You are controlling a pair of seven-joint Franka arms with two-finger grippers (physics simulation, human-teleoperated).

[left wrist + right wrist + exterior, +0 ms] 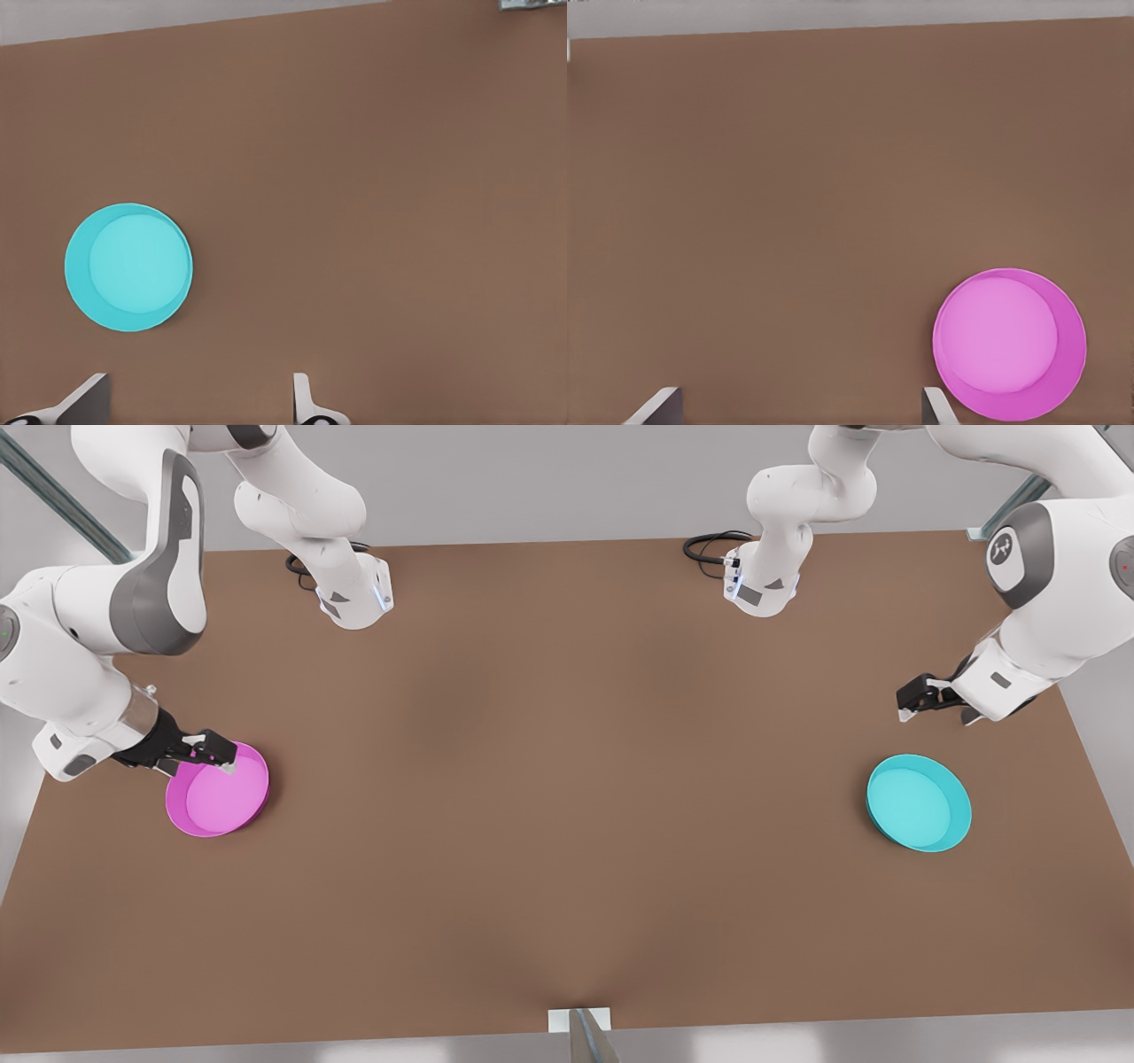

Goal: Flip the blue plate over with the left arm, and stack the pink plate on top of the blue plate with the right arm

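The blue plate (919, 803) lies rim-up on the brown table (567, 797) at the front view's right. My left gripper (914, 701) hangs open above the table, a short way behind that plate; in the left wrist view the blue plate (128, 267) lies off to one side of the left gripper (197, 394). The pink plate (218, 790) rests rim-up at the front view's left. My right gripper (223, 758) is open above that plate's back-left rim. In the right wrist view the pink plate (1009, 343) lies just outside one finger (933, 405) of the right gripper (797, 400).
Both arm bases (356, 598) (762, 584) stand at the table's back edge with black cables beside them. A small white bracket (580, 1020) sits at the middle of the front edge. A wide stretch of bare table separates the two plates.
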